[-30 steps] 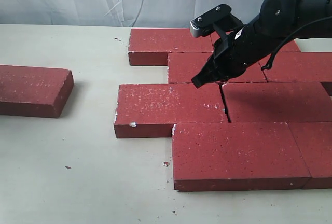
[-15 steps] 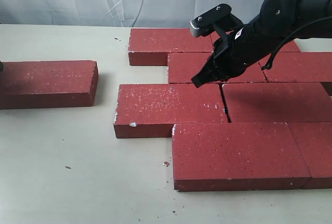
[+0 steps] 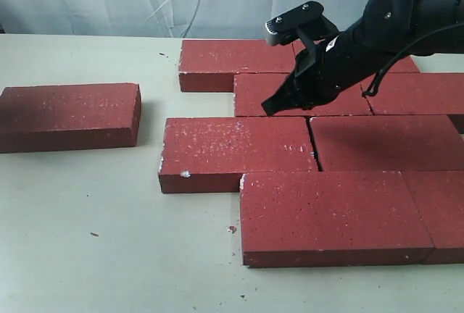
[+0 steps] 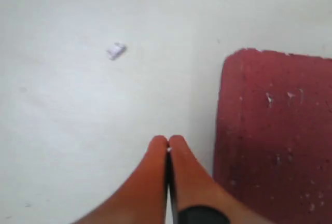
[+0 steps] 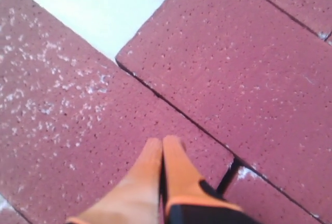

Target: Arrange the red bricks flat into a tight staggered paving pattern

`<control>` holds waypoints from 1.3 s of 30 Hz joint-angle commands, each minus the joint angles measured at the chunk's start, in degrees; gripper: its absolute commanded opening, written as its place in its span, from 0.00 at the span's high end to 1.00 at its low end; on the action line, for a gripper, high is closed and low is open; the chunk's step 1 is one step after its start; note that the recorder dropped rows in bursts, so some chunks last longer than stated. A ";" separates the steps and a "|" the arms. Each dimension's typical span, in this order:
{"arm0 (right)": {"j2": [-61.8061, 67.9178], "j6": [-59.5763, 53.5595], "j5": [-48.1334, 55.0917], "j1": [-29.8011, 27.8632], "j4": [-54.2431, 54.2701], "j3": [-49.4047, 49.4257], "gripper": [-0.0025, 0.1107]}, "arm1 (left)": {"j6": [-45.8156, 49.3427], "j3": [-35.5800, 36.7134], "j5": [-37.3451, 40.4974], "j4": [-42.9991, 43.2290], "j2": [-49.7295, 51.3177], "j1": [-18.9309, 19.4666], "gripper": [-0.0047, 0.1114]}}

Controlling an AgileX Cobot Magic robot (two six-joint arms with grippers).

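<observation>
Several red bricks lie flat in staggered rows at the right: a back brick [image 3: 235, 63], a second-row brick [image 3: 290, 94], a speckled third-row brick [image 3: 239, 152] and a front brick [image 3: 330, 215]. One lone brick [image 3: 69, 117] lies apart at the left. My right gripper [image 3: 270, 106] [image 5: 163, 142] is shut and empty. It hangs over the speckled brick [image 5: 57, 115], near its seam with the second-row brick [image 5: 233, 63]. My left gripper [image 4: 167, 140] is shut and empty, low over the bare table beside an end of a red brick [image 4: 277, 130]. It is out of the exterior view.
The pale table [image 3: 109, 255] spreads left and in front of the paved group. A narrow dark gap [image 5: 228, 175] runs between the two third-row bricks. A white chip [image 4: 116, 51] lies on the table. Small crumbs [image 3: 232, 229] lie near the front brick.
The lone brick slid right toward the group and turned to lie level. The right gripper barely moved.
</observation>
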 commanded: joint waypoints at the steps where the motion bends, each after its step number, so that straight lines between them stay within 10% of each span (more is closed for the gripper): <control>1: 0.44 -0.45 -8.49 1.73 1.88 -0.31 0.99 | -12.17 2.17 -1.41 12.59 -3.73 0.97 0.96; 20: 41.87 14.03 20.44 12.03 -6.93 -65.64 0.99 | -6.50 -0.28 -0.16 3.44 4.43 0.85 0.96; 39: 51.77 14.36 20.43 15.02 -1.91 -74.80 0.99 | 7.47 -0.28 -0.43 -13.93 9.04 -3.17 0.96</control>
